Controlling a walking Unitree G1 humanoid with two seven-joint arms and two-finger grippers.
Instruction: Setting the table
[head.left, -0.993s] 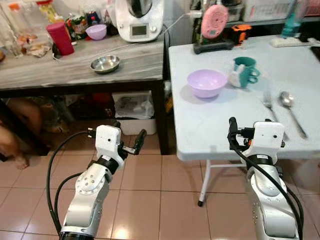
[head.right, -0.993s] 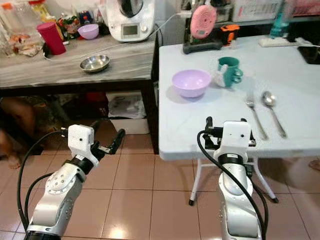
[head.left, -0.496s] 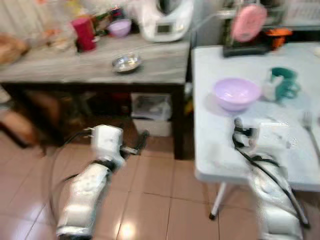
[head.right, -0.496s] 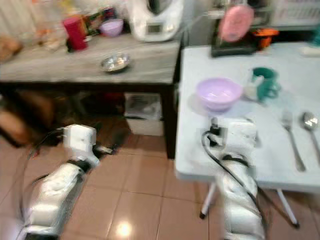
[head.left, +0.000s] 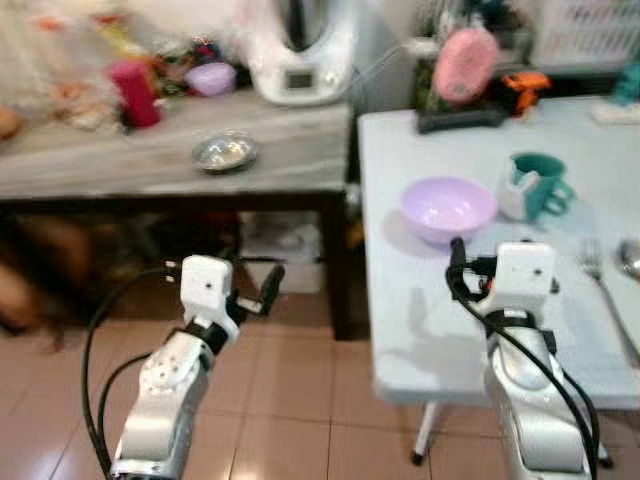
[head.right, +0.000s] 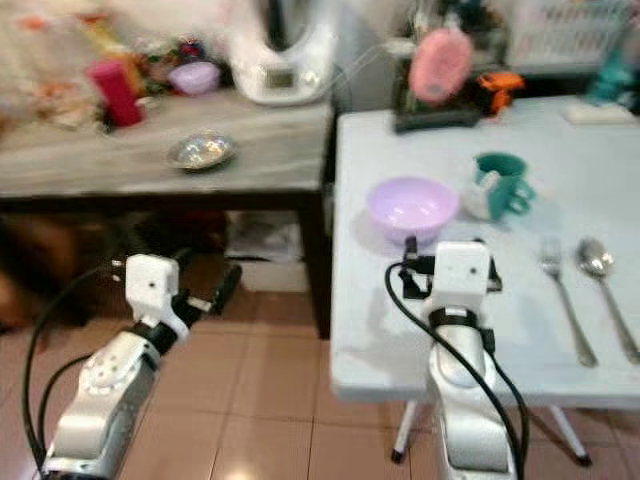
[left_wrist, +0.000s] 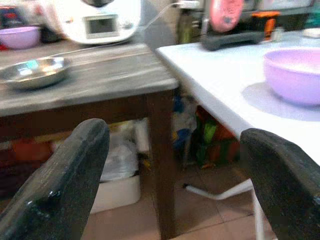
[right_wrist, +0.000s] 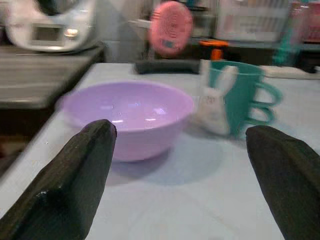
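Observation:
A light purple bowl (head.left: 449, 206) stands on the white table (head.left: 420, 330), with a teal mug (head.left: 535, 185) just to its right. A fork (head.right: 565, 300) and a spoon (head.right: 605, 290) lie side by side further right. My right gripper (right_wrist: 181, 132) is open and empty, held over the table's near edge and pointing at the bowl (right_wrist: 127, 117) and the mug (right_wrist: 242, 97). My left gripper (left_wrist: 175, 135) is also open and empty. It is held high over the floor, a little above table height, left of the table and in front of the dark wooden counter (head.left: 120, 175).
A steel bowl (head.left: 225, 152), a red cup (head.left: 132, 93), a small purple bowl (head.left: 210, 78) and a white kitchen machine (head.left: 300, 45) stand on the counter. Bags and a box sit under it. A pink object (head.left: 465, 65) stands at the table's back. Tiled floor lies below.
The camera has swung about, so the whole scene shifted and blurred. Both arms keep the same open pose. The purple bowl now sits closer in front of my right gripper.

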